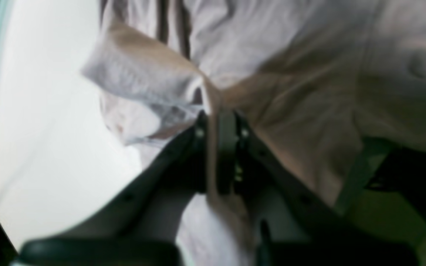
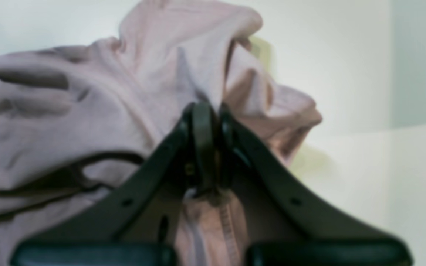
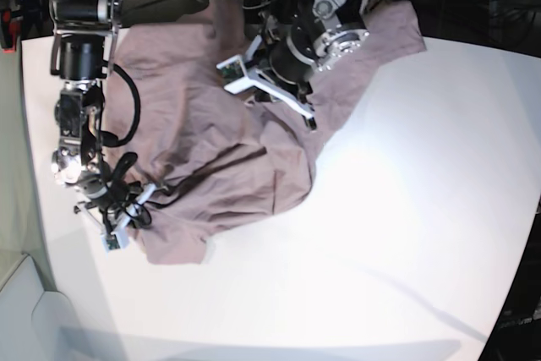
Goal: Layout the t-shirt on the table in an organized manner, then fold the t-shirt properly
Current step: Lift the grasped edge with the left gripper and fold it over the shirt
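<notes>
Grippers are both clamping cloth: left gripper (image 1: 220, 122) is pinching a fold of the t-shirt (image 3: 220, 141), right gripper (image 2: 211, 118) is biting a hem ridge at its near-left corner. Looks like they're taking two spread-apart holds so the shirt can be pulled flat for layout. Shirt is lying on the table (image 3: 406, 209), toward its far-left part, still crumpled. Mauve-brown, plain, soft, creases running diagonally between the two grips, one sleeve trailing off toward the far edge.
</notes>
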`<state>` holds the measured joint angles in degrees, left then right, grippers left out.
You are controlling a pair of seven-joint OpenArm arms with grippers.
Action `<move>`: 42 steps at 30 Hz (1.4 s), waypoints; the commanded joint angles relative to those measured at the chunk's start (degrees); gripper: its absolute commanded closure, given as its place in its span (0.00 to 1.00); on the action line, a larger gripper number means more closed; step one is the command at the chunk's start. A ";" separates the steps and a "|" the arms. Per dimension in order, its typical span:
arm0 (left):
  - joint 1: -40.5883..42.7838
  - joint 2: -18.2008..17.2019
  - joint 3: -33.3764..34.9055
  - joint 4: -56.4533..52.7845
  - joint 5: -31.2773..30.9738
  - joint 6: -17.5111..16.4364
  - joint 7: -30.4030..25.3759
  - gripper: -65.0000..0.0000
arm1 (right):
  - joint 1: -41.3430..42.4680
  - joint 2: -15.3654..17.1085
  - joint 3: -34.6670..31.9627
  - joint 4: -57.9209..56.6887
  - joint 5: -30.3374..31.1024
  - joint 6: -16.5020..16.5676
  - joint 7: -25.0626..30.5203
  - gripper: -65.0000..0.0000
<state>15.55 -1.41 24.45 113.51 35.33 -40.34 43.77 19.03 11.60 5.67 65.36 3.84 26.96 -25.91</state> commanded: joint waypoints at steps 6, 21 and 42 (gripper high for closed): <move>-0.03 0.22 1.00 0.82 1.28 0.34 -0.56 0.87 | 1.50 0.67 0.17 1.14 0.69 0.07 1.34 1.00; 1.64 0.14 -1.81 1.34 0.76 0.34 -0.82 0.00 | 1.50 0.58 0.17 1.14 0.69 0.07 1.34 1.00; -1.09 10.41 -33.37 -0.59 -41.44 0.34 4.10 0.00 | 1.50 0.58 0.17 0.88 0.69 0.07 1.34 1.00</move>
<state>14.85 8.75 -8.93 112.22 -5.87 -40.12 48.97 19.03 11.57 5.67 65.32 3.84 26.96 -25.89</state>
